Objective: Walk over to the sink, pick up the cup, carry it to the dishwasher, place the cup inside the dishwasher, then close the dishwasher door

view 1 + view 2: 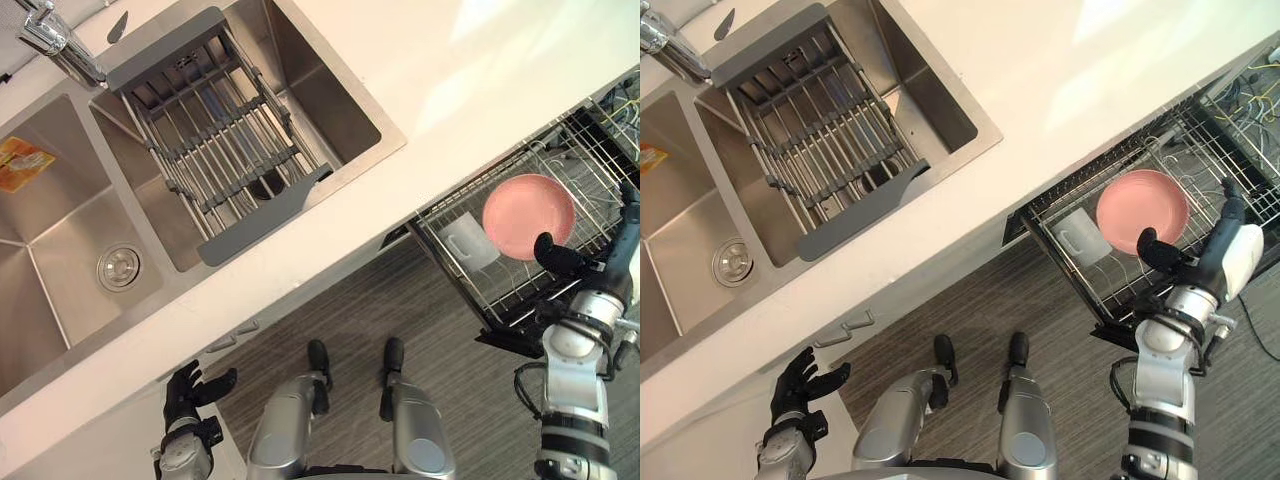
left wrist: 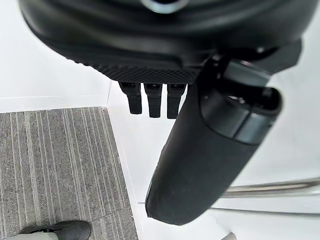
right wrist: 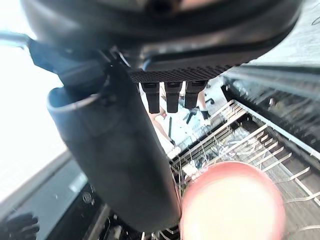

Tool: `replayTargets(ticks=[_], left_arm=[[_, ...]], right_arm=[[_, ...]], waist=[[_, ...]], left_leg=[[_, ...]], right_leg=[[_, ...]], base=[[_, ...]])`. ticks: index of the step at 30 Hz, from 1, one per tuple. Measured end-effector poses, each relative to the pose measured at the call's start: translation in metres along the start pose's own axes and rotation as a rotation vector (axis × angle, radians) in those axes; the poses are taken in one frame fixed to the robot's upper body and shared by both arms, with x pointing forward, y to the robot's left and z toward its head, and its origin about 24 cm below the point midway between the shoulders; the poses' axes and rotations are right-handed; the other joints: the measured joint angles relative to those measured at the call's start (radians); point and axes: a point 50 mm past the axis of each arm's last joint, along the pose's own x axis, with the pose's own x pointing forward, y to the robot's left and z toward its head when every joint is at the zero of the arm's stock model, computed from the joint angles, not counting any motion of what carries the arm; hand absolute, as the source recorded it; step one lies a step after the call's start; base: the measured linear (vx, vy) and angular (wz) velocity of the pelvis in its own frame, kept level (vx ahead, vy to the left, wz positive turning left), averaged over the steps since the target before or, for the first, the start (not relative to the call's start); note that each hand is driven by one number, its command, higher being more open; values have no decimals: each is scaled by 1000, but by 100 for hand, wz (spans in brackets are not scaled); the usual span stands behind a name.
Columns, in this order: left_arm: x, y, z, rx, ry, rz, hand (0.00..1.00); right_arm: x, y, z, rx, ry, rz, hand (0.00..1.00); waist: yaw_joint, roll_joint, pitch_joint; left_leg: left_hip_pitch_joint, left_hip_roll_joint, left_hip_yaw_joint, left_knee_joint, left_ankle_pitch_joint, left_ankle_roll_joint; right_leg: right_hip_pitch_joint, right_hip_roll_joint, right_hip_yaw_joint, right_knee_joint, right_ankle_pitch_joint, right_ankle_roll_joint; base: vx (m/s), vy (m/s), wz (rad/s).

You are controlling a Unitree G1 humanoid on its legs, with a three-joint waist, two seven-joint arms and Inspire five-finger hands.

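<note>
Two hands, and neither one had a grip on anything. The right hand point(image 1: 1215, 255) was stretched out over the pulled-out dishwasher rack point(image 1: 520, 295), fingers straight and thumb sticking out to the side. So I'd call it released, not clenched and not wrapped round anything.

The pink plate point(image 1: 528, 216) sat in that rack. From overhead it just read as a round pink disc resting on the wires, with the thumb right at its edge. Couldn't tell if the thumb was actually touching it or just beside it. My guess is the hand was hanging there because it was right at the let-go point, staying near in case the white cup wobbled on the wires.

The white cup point(image 1: 470, 245) sat just beside the plate in the same rack, on the side toward the sink point(image 1: 340, 110). The plate probably explains why the cup went where it did, in the free patch of wire next to it.

The left hand point(image 1: 188, 392) hung low by the cabinet front point(image 2: 50, 65) under the counter point(image 1: 480, 70), fingers relaxed, well apart from the action. Made sense to me, since a one-cup job doesn't need it.

The sink had a grey drying rack point(image 1: 225, 150) laid across one basin and no cup that I could spot. So I'd say the placing part was basically done, and with the dishwasher rack out, the closing was yet to come.
</note>
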Motion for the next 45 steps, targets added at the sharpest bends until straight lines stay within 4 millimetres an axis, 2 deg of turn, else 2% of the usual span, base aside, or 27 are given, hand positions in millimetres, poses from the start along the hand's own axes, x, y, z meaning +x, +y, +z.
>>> replayTargets(ticks=[6, 8, 14, 19, 27, 34, 45], left_arm=[[-1, 5, -4, -8, 28, 20, 90], [-2, 7, -7, -19, 44, 29, 90], [-3, 6, -11, -26, 69, 24, 90], [-7, 10, -19, -20, 105, 32, 90], [-9, 4, -23, -62, 123, 30, 90], [-8, 1, -22, -75, 119, 26, 90], [-4, 0, -17, -64, 108, 18, 90]], right_arm=[[-26, -18, -24, 142, 131, -35, 90], [-42, -22, -40, 228, 228, -41, 90], [-66, -27, -60, 343, 371, -41, 90], [-80, -26, -76, 519, 496, -51, 90], [-86, -23, -86, 638, 569, -63, 90], [-82, -14, -91, 720, 597, -97, 90], [-69, 17, -93, 1096, 643, -203, 90]], waist=[[-1, -17, -3], [-2, -24, -8], [-2, -30, -14], [5, -40, -54], [13, -41, -60], [24, -42, -60], [24, -42, -60]], left_leg=[[24, 12, 12, 17, -21, -5], [35, 17, 17, 20, -28, -7], [50, 33, 34, 39, -46, -16], [52, 49, 43, 68, -78, -23], [50, 52, 49, 76, -89, -28], [43, 52, 44, 81, -90, -31], [26, 46, 31, 71, -88, -32]], right_leg=[[29, 8, 11, -9, 0, 0], [39, 12, 15, -10, -4, 0], [53, 18, 20, -4, -14, -3], [50, 25, 26, 33, -48, -4], [34, 22, 27, 67, -81, -4], [18, 18, 19, 98, -105, -5], [0, 14, 11, 105, -105, -5]], base=[[5, 7, -7], [9, -3, -8], [14, -6, -8], [25, -11, -5], [51, -10, 0], [21, -10, 3], [-7, -1, 1]])
